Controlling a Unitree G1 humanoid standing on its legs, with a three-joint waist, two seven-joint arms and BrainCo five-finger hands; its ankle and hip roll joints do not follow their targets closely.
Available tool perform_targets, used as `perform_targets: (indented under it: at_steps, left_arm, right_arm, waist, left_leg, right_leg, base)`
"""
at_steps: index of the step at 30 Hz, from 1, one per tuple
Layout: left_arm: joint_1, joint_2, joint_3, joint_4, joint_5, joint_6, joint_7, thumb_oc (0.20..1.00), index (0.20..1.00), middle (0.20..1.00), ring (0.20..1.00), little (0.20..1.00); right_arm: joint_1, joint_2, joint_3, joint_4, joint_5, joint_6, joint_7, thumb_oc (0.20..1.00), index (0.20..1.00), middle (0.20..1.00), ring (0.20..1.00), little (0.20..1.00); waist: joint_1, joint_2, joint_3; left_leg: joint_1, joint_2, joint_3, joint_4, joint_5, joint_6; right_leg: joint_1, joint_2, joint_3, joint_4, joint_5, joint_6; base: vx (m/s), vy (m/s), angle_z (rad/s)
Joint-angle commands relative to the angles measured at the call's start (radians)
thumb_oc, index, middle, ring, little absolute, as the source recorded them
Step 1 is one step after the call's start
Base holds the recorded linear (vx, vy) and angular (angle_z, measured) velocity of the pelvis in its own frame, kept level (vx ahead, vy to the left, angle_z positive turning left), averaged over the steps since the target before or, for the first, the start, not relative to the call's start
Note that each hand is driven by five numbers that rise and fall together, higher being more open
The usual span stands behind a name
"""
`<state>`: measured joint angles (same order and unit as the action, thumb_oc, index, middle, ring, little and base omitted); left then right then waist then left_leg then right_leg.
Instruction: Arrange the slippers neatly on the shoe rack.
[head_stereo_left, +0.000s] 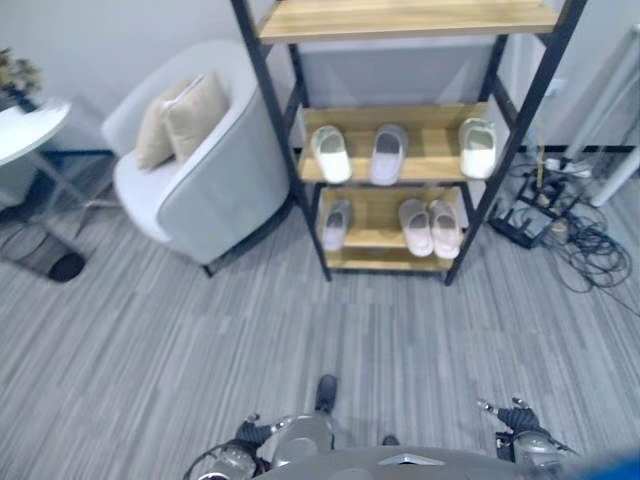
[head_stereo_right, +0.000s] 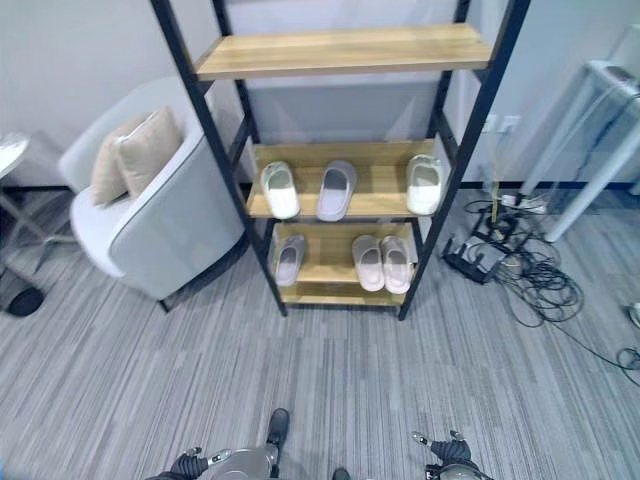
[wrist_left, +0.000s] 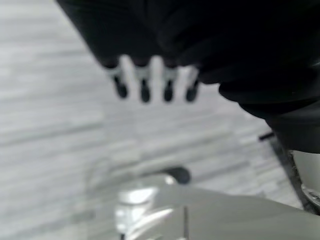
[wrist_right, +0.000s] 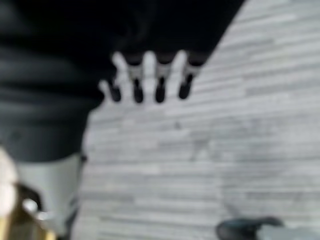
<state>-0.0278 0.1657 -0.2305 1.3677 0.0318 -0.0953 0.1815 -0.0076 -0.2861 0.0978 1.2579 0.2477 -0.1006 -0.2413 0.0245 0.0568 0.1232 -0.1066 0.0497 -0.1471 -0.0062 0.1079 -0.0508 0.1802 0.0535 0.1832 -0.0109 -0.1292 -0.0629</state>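
Slippers sit unevenly on the black-framed wooden shoe rack (head_stereo_right: 345, 50): white slipper (head_stereo_right: 281, 190), grey slipper (head_stereo_right: 336, 189) and white slipper (head_stereo_right: 424, 184) above; lone grey slipper (head_stereo_right: 290, 259) and pink pair (head_stereo_right: 382, 263) below. Nothing is grasped yet; left hand (wrist_left: 150, 82) and right hand (wrist_right: 150, 80) hang with fingers straight over the floor. Next, I judge, comes approaching; the grey armchair (head_stereo_right: 160, 215) crowds one side, floor cables (head_stereo_right: 530, 275) the other.

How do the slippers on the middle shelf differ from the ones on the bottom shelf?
The middle shelf holds a white slipper, a grey slipper and another white slipper, all spaced apart; the bottom shelf holds a lone grey slipper and two pink slippers lying side by side as a pair. The white ones are split by the grey one; the pink ones are together. Both shelves hold three slippers lying flat.
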Motion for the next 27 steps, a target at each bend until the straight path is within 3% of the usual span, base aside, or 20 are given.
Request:
perform_targets:
  at_steps: [1,5,6,8,11,14,19,23,25,27]
  left_arm:
    - [0.016,0.005,-0.005,0.027,0.012,0.004,0.022,1.0,1.0,1.0,1.0,1.0]
    - [-0.005,0.015,-0.011,-0.002,0.007,-0.001,0.031,1.0,1.0,1.0,1.0,1.0]
    - [-0.014,0.02,-0.016,-0.019,0.009,-0.001,0.036,1.0,1.0,1.0,1.0,1.0]
    - [-0.022,0.026,-0.018,-0.027,0.007,-0.001,0.036,1.0,1.0,1.0,1.0,1.0]
    - [-0.033,0.032,-0.021,-0.03,0.012,-0.003,0.04,1.0,1.0,1.0,1.0,1.0]
    - [-0.037,0.042,-0.002,-0.019,0.003,-0.007,0.035,1.0,1.0,1.0,1.0,1.0]
    - [-0.034,0.03,-0.006,-0.012,0.015,-0.016,0.029,1.0,1.0,1.0,1.0,1.0]
    - [-0.02,0.015,-0.003,-0.01,0.009,-0.023,0.032,1.0,1.0,1.0,1.0,1.0]
    - [-0.012,0.011,-0.002,-0.008,0.009,-0.026,0.033,1.0,1.0,1.0,1.0,1.0]
    - [0.019,0.012,0.005,0.003,0.016,-0.026,0.038,1.0,1.0,1.0,1.0,1.0]
  right_arm:
    - [0.003,0.015,0.004,0.001,0.012,-0.007,0.003,1.0,1.0,1.0,1.0,1.0]
    - [-0.004,0.025,0.008,-0.01,0.01,0.0,0.013,1.0,1.0,1.0,1.0,1.0]
    - [-0.013,0.024,0.012,-0.025,0.008,0.0,0.017,1.0,1.0,1.0,1.0,1.0]
    - [-0.019,0.022,0.015,-0.036,0.009,0.0,0.017,1.0,1.0,1.0,1.0,1.0]
    - [-0.03,0.024,0.029,-0.069,-0.009,-0.004,0.013,1.0,1.0,1.0,1.0,1.0]
    - [-0.034,0.014,0.044,-0.092,-0.03,-0.01,0.015,1.0,1.0,1.0,1.0,1.0]
    - [-0.034,0.011,0.054,-0.119,-0.048,-0.013,0.013,1.0,1.0,1.0,1.0,1.0]
    - [-0.037,-0.003,0.039,-0.125,-0.06,-0.012,0.004,1.0,1.0,1.0,1.0,1.0]
    - [-0.026,-0.013,0.025,-0.127,-0.064,-0.011,-0.003,1.0,1.0,1.0,1.0,1.0]
    - [-0.028,-0.038,0.051,-0.189,-0.092,-0.027,0.005,1.0,1.0,1.0,1.0,1.0]
  waist:
    - [0.03,-0.068,-0.065]
    - [0.027,-0.064,-0.084]
    - [0.019,-0.057,-0.075]
    - [0.014,-0.051,-0.066]
    - [0.013,-0.034,-0.05]
    - [0.0,-0.027,-0.038]
    - [-0.02,-0.026,-0.006]
    - [-0.026,-0.019,-0.002]
    - [-0.025,-0.023,-0.009]
    - [-0.001,-0.026,-0.041]
  left_leg:
    - [-0.063,-0.069,0.028,0.104,-0.079,0.05]
    - [-0.025,-0.111,0.059,0.113,-0.125,0.089]
    - [-0.003,-0.127,0.069,0.112,-0.139,0.108]
    - [0.006,-0.133,0.076,0.113,-0.146,0.118]
    - [0.05,-0.138,0.099,0.104,-0.17,0.131]
    - [0.1,-0.127,0.112,0.074,-0.195,0.123]
    - [0.145,-0.114,0.108,0.066,-0.221,0.11]
    - [0.175,-0.098,0.101,0.072,-0.245,0.088]
    - [0.186,-0.096,0.092,0.075,-0.254,0.078]
    - [0.191,-0.038,0.056,0.073,-0.237,0.037]
  right_leg:
    - [-0.054,-0.122,-0.034,0.14,-0.018,0.136]
    - [-0.098,-0.161,-0.017,0.237,0.032,0.176]
    - [-0.148,-0.175,-0.01,0.333,0.108,0.186]
    - [-0.173,-0.179,-0.008,0.381,0.143,0.185]
    - [-0.231,-0.218,-0.096,0.447,0.154,0.175]
    - [-0.285,-0.21,-0.173,0.289,0.108,0.169]
    - [-0.33,-0.234,-0.205,0.159,0.175,0.2]
    - [-0.338,-0.268,-0.172,0.138,0.219,0.219]
    - [-0.317,-0.267,-0.158,0.12,0.208,0.221]
    - [-0.282,-0.224,-0.171,0.129,0.151,0.194]
  base:
    - [0.16,0.166,-0.45]
    - [0.17,0.241,-0.26]
    - [0.14,0.282,-0.07]
    - [0.07,0.172,-0.08]
    - [0.11,0.155,-0.11]
    - [0.17,0.001,-0.39]
    - [0.12,-0.1,-0.14]
    - [0.17,-0.205,0.05]
    - [0.16,-0.29,0.12]
    - [0.24,-0.605,0.22]
